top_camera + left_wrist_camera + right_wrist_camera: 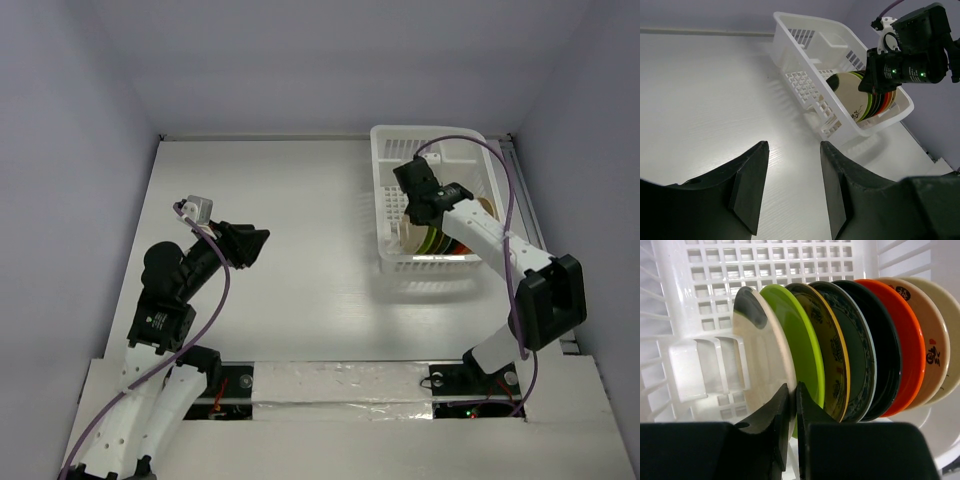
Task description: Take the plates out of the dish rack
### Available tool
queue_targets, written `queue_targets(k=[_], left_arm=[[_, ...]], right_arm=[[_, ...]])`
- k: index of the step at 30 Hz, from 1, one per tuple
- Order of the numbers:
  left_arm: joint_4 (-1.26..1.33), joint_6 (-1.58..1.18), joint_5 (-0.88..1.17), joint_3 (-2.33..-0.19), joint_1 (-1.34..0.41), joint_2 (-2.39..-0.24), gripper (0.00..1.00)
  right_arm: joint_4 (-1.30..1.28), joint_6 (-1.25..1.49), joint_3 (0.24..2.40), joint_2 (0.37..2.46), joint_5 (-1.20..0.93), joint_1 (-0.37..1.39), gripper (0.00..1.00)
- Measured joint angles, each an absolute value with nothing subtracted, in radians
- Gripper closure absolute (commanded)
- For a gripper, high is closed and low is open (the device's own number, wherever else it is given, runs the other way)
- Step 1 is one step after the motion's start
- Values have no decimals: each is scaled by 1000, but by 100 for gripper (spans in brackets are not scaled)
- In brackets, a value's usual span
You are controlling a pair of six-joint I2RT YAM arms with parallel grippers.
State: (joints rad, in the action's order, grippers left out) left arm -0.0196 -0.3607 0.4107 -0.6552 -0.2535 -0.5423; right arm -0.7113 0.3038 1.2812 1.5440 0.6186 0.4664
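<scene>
The white dish rack (390,165) stands at the back right of the table and shows in the left wrist view (805,60) and the right wrist view (790,270). Several plates stand on edge in it: cream plate (762,355) nearest, then lime green (797,335), dark yellow-rimmed (832,340), teal-blue patterned (860,345), dark (890,350), orange-red (910,340), and beige ones (935,340). My right gripper (792,390) is shut on the cream plate's rim; it shows from above (415,215). My left gripper (792,150) is open and empty over bare table at the left (250,245).
White walls enclose the table on three sides. A taped strip (340,385) runs along the near edge between the arm bases. The right arm's purple cable (505,190) loops over the rack.
</scene>
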Motion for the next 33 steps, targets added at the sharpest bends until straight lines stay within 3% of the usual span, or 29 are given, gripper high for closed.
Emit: queue_targets(k=[10,24,33], left_arm=[[-20,-361,415,-655,-253,-542,55],[-20,-361,406,-655,-256,-540,56],[-50,-360,338,-669,-255,-540,57]], right_arm=[[-849,275,1415,1562,706,515,100],[-918,285,1574,1523,796,614,100],[-645,324,1548,1352,540,784,100]])
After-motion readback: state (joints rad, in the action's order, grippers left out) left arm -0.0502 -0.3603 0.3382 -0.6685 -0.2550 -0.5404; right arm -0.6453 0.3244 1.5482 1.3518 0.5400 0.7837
